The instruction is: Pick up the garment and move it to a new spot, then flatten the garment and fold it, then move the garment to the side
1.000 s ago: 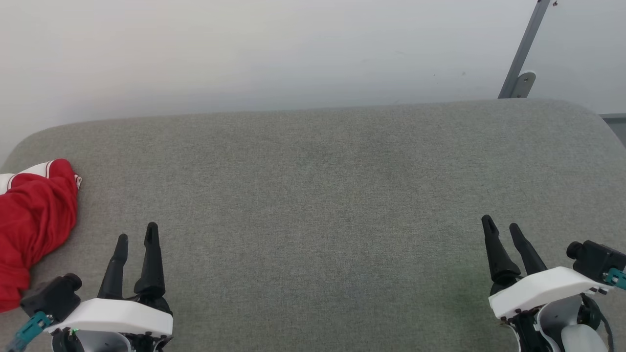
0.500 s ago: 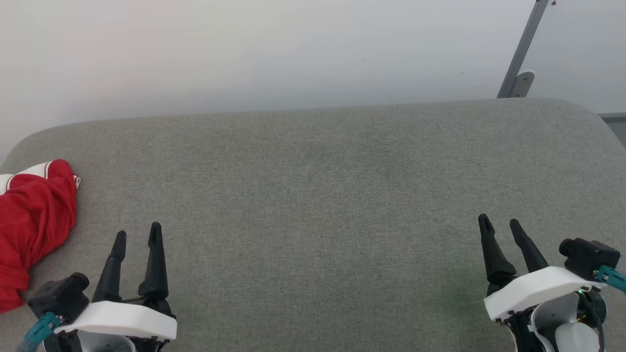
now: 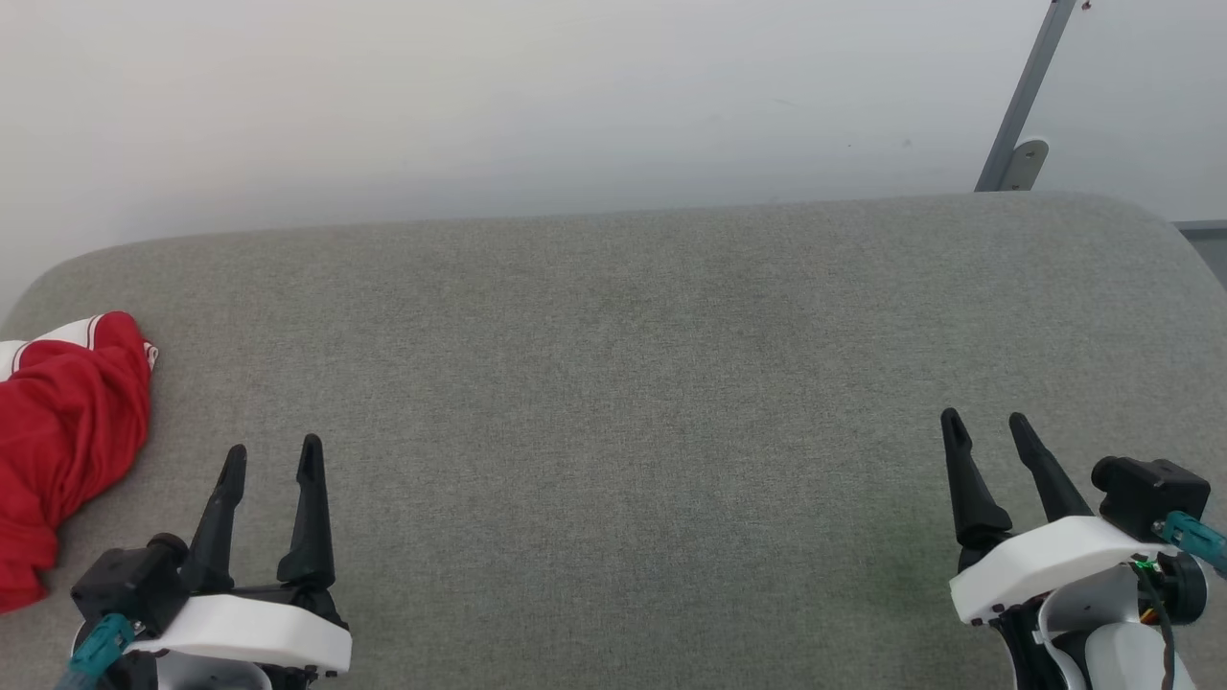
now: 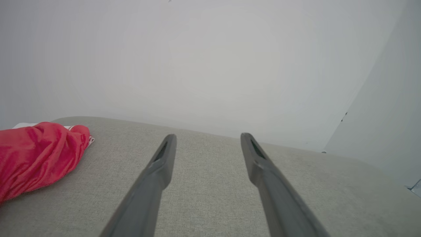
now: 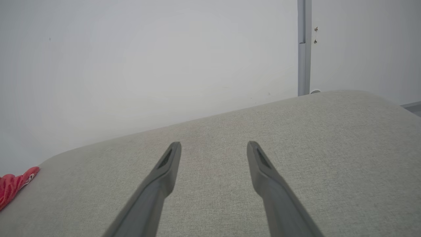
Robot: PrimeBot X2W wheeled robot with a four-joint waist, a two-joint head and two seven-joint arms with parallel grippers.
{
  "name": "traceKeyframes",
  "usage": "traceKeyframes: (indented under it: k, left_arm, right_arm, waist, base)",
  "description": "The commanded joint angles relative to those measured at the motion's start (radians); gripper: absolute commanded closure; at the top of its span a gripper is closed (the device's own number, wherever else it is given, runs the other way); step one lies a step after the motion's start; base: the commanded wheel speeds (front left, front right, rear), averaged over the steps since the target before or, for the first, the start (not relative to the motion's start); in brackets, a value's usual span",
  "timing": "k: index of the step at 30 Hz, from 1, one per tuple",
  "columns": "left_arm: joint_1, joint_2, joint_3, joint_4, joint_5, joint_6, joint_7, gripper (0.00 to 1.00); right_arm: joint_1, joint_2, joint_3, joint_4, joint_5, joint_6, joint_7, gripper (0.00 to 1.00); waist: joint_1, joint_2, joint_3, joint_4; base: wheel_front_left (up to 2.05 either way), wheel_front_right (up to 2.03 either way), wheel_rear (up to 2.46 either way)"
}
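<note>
L hand (image 3: 272, 448) lower left, R hand (image 3: 984, 418) lower right of head view: 2 hands, both spread wide, gripping nothing, at near side of grey worktop (image 3: 613, 383). 1 garment (image 3: 67, 431), red w/ white trim, bunched at left edge, cut off by frame. L wrist view shows more of its folds, R wrist view a red tip at lower left. Grey post (image 3: 1021, 105) upper right in head & R wrist views

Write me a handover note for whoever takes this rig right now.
Left gripper: open, empty, over the grey padded surface.
Right gripper: open, empty, over the surface's right side.
Garment: red shirt lying bunched at the far left edge, apart from both grippers.
Done: nothing that shows; it is neither flat nor folded.
Left: pick it up, move it, flatten, fold, set aside.
</note>
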Motion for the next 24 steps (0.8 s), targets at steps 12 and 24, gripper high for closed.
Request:
traceKeyframes:
  k: [12, 24]
  left_arm:
    - [0.010, 0.013, -0.010, -0.015, 0.094, -0.006, -0.031, 0.00]
    - [0.006, 0.025, -0.029, -0.018, 0.161, -0.006, -0.052, 0.00]
  right_arm:
    - [-0.009, 0.001, -0.012, -0.023, -0.110, 0.005, -0.022, 0.00]
    - [-0.010, 0.000, -0.014, -0.034, -0.197, 0.005, -0.037, 0.00]
  waist:
    - [0.0000, 0.0000, 0.003, 0.001]
    - [0.0000, 0.0000, 0.007, 0.003]
  base:
    - [0.00, 0.00, 0.00]
    - [0.00, 0.00, 0.00]
